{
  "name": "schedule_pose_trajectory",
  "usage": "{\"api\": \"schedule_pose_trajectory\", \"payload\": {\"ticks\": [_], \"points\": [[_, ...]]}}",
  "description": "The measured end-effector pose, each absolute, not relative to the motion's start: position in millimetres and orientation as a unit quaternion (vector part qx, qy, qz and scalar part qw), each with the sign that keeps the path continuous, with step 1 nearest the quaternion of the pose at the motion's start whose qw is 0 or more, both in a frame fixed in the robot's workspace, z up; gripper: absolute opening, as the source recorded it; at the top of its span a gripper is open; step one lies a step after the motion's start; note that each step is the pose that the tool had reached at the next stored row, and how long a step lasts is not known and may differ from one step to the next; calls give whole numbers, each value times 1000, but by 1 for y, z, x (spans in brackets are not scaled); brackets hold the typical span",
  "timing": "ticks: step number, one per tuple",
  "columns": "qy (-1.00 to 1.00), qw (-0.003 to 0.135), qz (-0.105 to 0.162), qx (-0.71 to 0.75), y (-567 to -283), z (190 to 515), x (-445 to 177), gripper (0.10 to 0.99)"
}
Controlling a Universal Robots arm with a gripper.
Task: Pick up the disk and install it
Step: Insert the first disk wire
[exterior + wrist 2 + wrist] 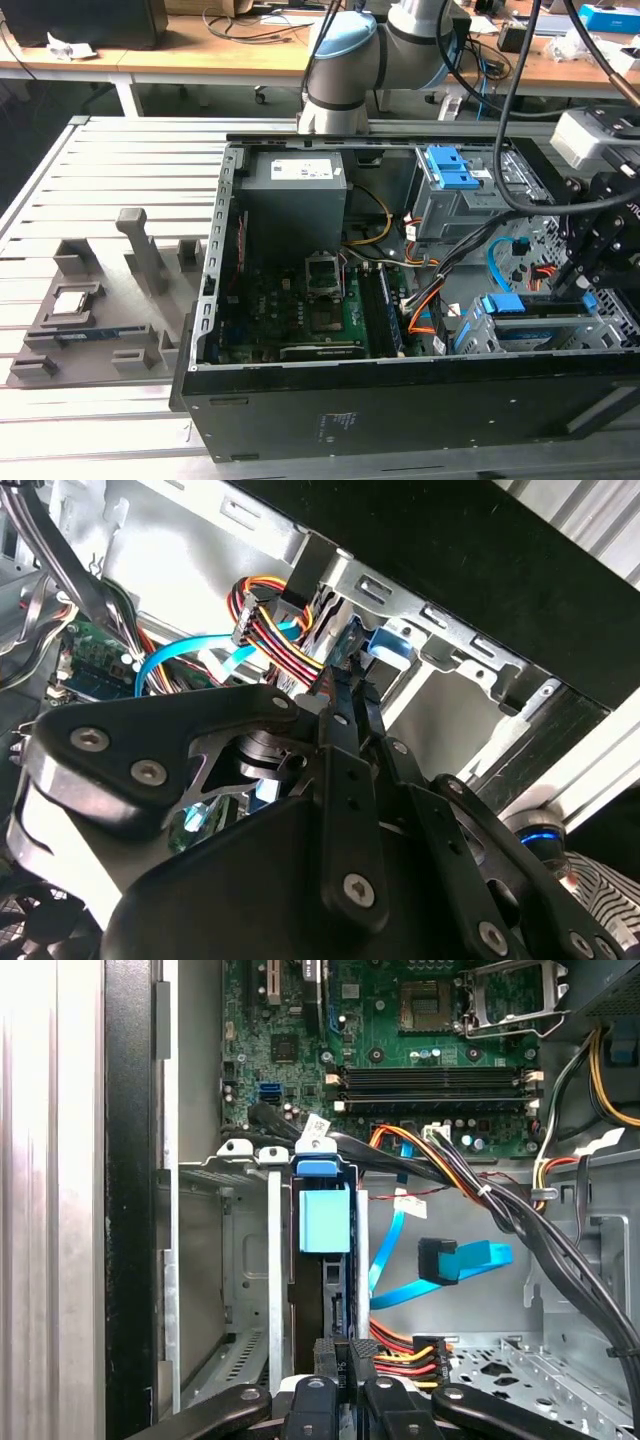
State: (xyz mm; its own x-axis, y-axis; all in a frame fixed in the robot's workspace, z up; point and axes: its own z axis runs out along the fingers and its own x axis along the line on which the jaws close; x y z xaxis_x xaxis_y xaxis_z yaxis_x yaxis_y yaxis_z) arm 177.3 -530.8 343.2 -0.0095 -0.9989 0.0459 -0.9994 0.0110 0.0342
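The disk (pixel 535 322) sits on edge in the grey drive cage (pixel 470 330) at the near corner of the open computer case, on the exterior view's right. Its blue rail tab (pixel 325 1222) faces the motherboard, and the blue rail (pixel 385 645) also appears in the second wrist view. My gripper (pixel 568 290) hangs over the disk's far end. Its fingers (pixel 346 1352) are shut, with the tips (pixel 350 685) at the disk's edge beside the rail. I cannot tell whether they pinch anything.
Bundled power cables (pixel 480 1185) and a blue data cable (pixel 450 1260) cross beside the cage. The motherboard (pixel 300 310), power supply (pixel 295 190) and an upper cage with blue latches (pixel 450 170) fill the case. A grey fixture (pixel 90 320) with a small chip stands outside it.
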Motion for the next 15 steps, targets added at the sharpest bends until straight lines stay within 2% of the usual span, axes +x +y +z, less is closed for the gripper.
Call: {"api": "schedule_pose_trajectory", "payload": {"ticks": [15], "points": [[-717, 27, 3, 696, -531, 342, 176, 169]]}}
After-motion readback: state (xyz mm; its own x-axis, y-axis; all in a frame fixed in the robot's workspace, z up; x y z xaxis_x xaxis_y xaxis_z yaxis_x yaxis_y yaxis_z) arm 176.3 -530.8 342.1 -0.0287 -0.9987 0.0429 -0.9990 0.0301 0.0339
